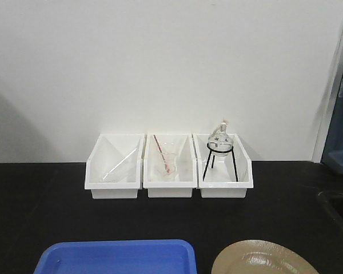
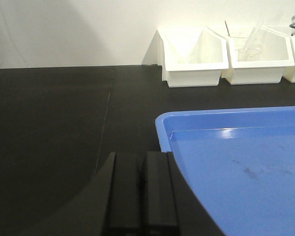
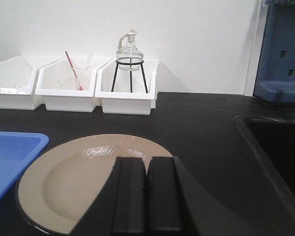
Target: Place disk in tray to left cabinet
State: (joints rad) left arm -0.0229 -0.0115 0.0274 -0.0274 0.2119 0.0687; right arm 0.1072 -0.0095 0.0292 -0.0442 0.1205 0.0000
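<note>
One disk, one tray, three white bins; left end effector and right end effector low, level, each pressed together.

Shows left gripper, dark jaws pressed together, above a matte black tabletop. Just right of the jaws, rounded corner of a flat rectangular bright blue plastic tray. Well ahead and rightward, white plastic bins against a pale wall.

The disk is glossy tan, the tray smooth blue plastic — the table matt black, the bins white plastic.
</note>
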